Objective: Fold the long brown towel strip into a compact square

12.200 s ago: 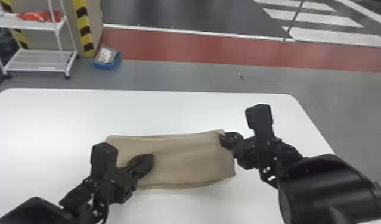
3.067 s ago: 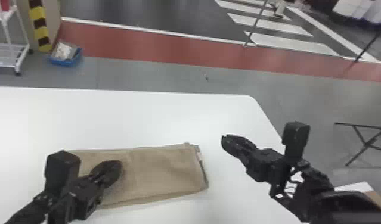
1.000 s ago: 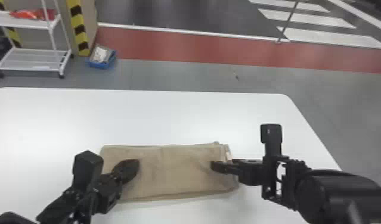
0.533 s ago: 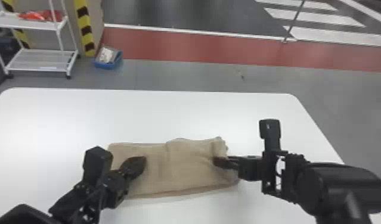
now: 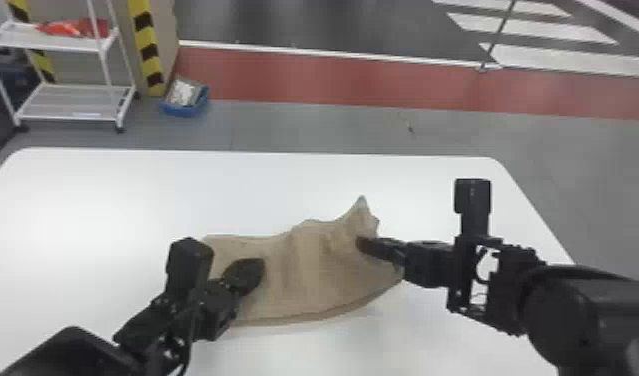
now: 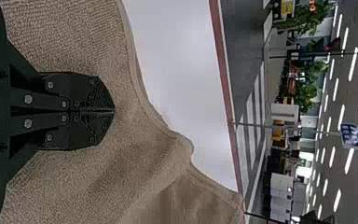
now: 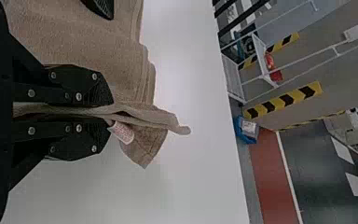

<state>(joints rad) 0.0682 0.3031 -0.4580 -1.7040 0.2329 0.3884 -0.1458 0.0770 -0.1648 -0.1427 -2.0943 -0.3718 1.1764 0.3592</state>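
The brown towel lies on the white table, its right end lifted and rumpled, with one corner peaked. My left gripper rests on the towel's left part in the head view. In the left wrist view the left gripper is shut, its two fingers together over flat cloth. At the towel's right end stands my right gripper. The right wrist view has the right gripper shut on a fold of the towel, with a small pale label beside the fingers.
The white table extends behind and around the towel. Beyond its far edge stand a white shelf rack and a blue bin on the floor.
Over the last second my right gripper has moved slightly with the towel's right end, which has gone from flat to lifted and wrinkled. The left gripper stays on the cloth.
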